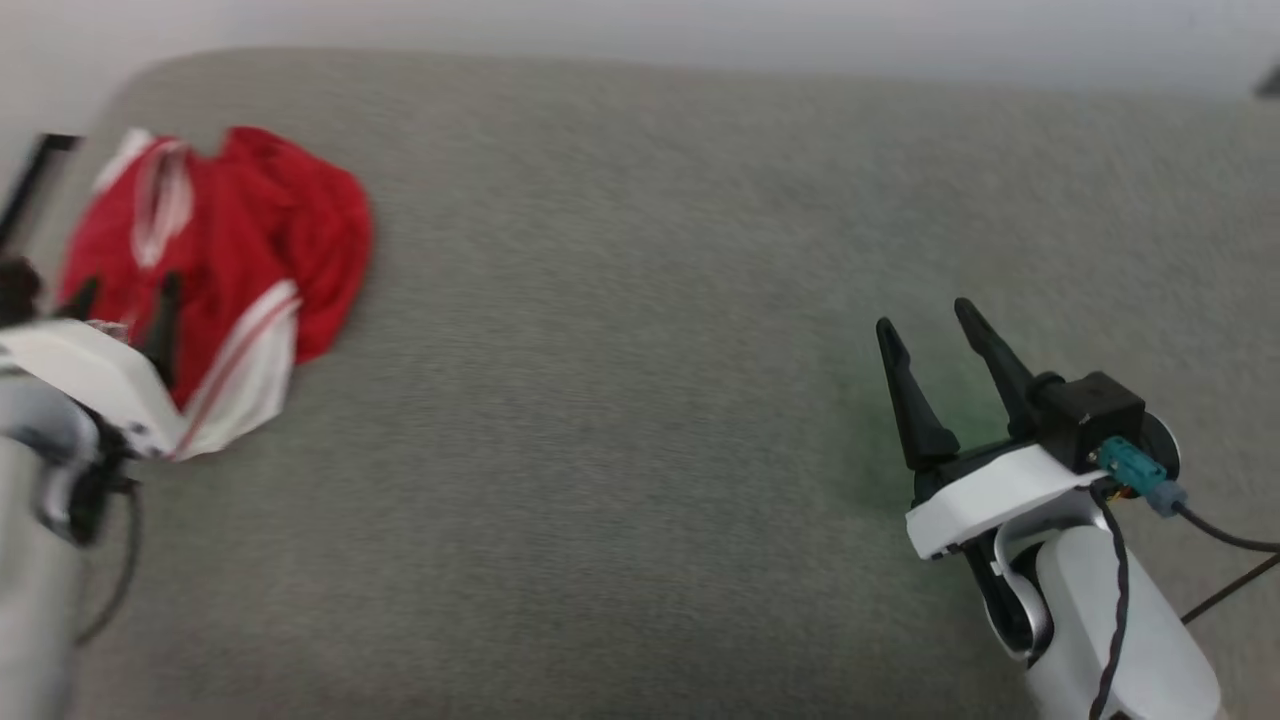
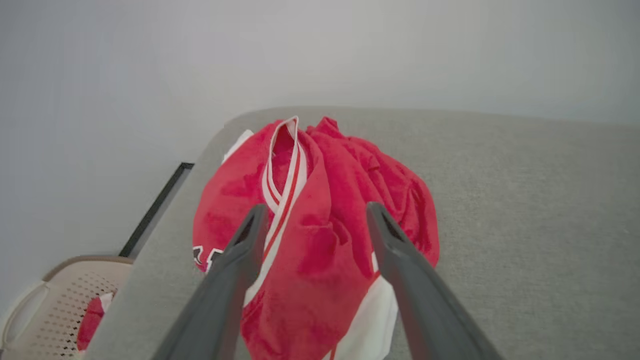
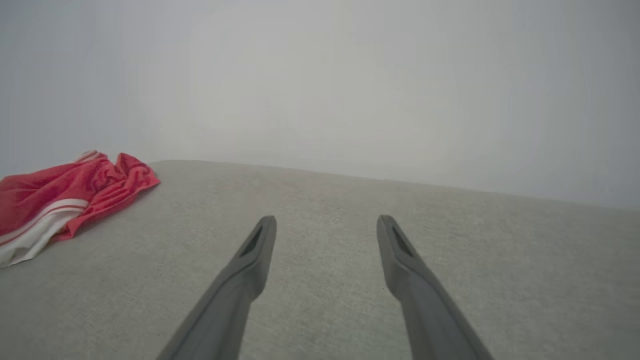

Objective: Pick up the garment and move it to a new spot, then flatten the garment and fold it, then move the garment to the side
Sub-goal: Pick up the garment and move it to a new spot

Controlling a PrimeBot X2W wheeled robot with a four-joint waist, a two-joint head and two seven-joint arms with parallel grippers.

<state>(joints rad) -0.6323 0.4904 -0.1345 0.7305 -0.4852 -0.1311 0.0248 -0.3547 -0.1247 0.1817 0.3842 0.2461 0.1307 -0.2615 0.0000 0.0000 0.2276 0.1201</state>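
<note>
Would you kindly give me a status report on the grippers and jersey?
Left gripper open over the crumpled garment. Right gripper open, above grey surface. Nothing blocking the grasp.

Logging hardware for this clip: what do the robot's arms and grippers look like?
The left gripper and right gripper each have two long dark tapering fingers on a white base. The forearms are pale, glossy. The right wrist carries a black block, a teal connector and black cables.

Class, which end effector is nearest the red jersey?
The left end effector, open over the jersey; the right end effector points at bare grey surface.
</note>
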